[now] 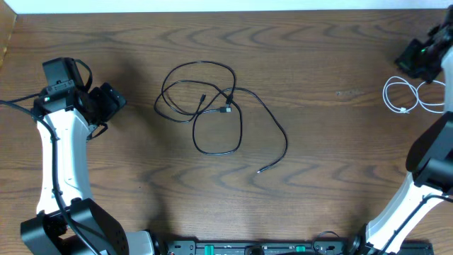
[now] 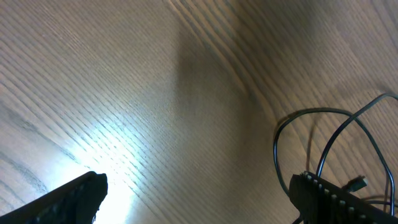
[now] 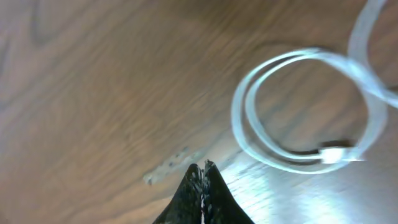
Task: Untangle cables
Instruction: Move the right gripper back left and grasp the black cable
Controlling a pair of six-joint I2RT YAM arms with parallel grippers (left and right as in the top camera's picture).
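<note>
- While the left hand (image 1: pixel 110 101) hangs over the left side of the counter (image 1: pixel 325 191), its fingers stand wide apart and hold nothing.
- Right hand (image 3: pixel 202 177), at the far right edge, has its fingertips pressed together and empty, near the coiled white cable (image 3: pixel 242 118).
- Black cable (image 1: pixel 228 106) lies in loose overlapping loops mid-counter, well apart from the white one.

Table (image 2: pixel 118 174) glare, possibly motion-blurred wrist views

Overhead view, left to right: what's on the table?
left gripper → black cable → white cable. The right gripper shares the white cable's span at the far right, so it's left unranked.
</note>
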